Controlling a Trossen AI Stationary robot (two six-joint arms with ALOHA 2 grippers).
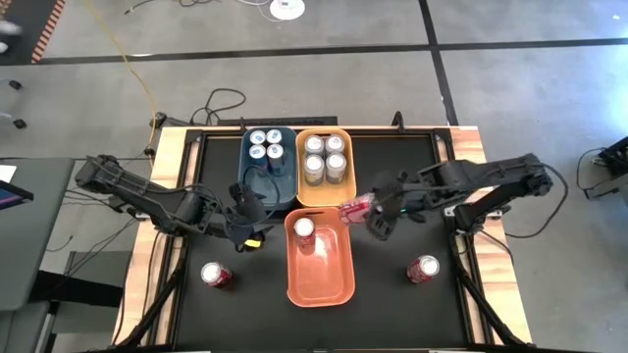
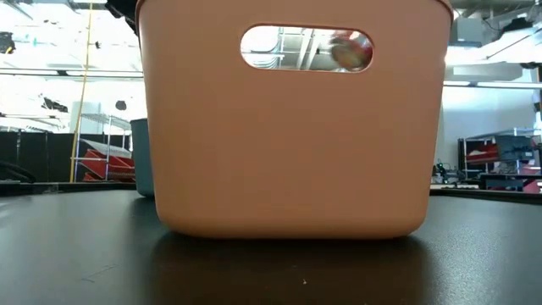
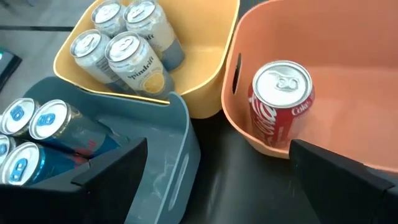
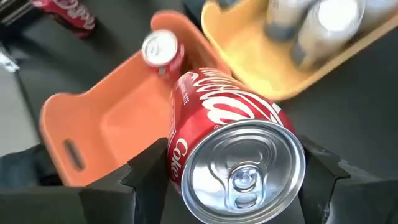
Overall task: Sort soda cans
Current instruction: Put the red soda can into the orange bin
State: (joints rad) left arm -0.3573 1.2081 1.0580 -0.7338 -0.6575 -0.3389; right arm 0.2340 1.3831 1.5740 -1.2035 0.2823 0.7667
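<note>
The right pincer [image 1: 368,208] clamps a red Coca-Cola metal can [image 4: 233,146] sideways above the orange plastic bin's [image 1: 334,279] rim. Inside stands another red Coke can [image 3: 280,106]. The left pincer [image 1: 247,218] gapes empty beside the teal bin [image 3: 168,168]; silver cans [image 3: 124,46] read "Spindrift".

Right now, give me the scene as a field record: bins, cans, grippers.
teal bin: four blue cans, upright
yellow bin: four silver cans, upright
orange bin: one red can, upright, at the end nearest the other bins
loose cans: two red, upright on the table, one left of the orange bin, one right
right gripper: shut on a red can lying sideways, above the orange bin's far right corner
left gripper: open, empty, beside the teal bin
</note>
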